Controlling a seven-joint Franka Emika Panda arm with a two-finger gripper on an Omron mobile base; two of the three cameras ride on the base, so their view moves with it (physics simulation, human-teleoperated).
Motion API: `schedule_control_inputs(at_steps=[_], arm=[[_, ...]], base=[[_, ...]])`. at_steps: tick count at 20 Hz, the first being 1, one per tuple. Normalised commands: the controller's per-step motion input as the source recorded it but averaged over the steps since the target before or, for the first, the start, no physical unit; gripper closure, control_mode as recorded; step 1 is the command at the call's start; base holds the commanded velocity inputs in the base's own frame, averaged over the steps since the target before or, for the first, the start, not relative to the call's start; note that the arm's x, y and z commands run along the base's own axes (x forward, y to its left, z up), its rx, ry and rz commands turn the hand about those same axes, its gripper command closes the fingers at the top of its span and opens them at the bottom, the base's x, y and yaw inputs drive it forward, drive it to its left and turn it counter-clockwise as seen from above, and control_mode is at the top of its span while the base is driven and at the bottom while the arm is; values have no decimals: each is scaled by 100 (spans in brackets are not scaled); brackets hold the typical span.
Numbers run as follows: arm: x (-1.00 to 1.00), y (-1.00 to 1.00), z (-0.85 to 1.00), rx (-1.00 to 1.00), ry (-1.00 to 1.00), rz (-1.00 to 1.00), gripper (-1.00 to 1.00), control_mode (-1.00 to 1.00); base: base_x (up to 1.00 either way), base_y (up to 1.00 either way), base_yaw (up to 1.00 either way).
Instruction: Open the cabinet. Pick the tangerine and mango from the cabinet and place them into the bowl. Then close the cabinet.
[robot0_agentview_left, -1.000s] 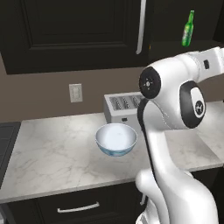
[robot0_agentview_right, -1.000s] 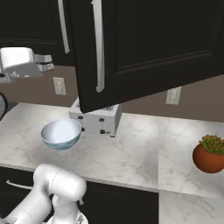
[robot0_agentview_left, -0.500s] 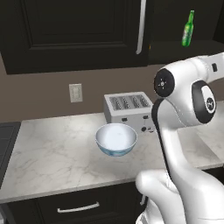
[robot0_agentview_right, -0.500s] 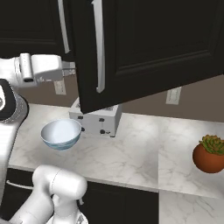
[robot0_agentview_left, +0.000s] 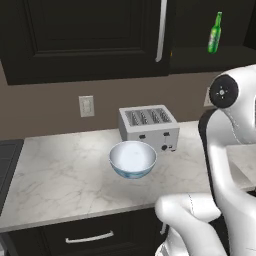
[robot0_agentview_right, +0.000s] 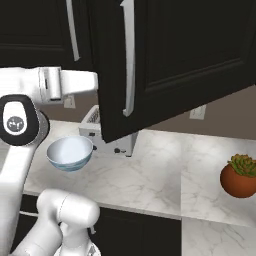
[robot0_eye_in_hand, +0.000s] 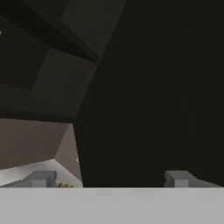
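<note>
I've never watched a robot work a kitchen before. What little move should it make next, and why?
Probably push the half-open door wider from its inner side. The right door stands only partly open, the bowl is empty, and the open gripper holding nothing faces a dark panel. No fruit is in view yet, so it has to look inside.

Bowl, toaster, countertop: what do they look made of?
Bowl: glazed ceramic or glass, by its glossy pale blue-white sheen; the look leaves it open. Toaster: brushed metal, by its matte silver body with four dark slots. Countertop: polished marble or a marble-look laminate, white with grey veining.
</note>
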Motion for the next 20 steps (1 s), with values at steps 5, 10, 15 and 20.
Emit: schedule_control_inputs(at_steps=[5,10,15,20], arm=[[-31,-99,0,14,-16,-5,-100,-100],[-38,-76,0,14,-21,-4,-100,-100],[-44,65,0,12,-32,0,-100,-100],[-38,100,0,23,-26,6,-100,-100]], base=[[0,0,0],[0,0,0],[0,0,0],[0,0,0]])
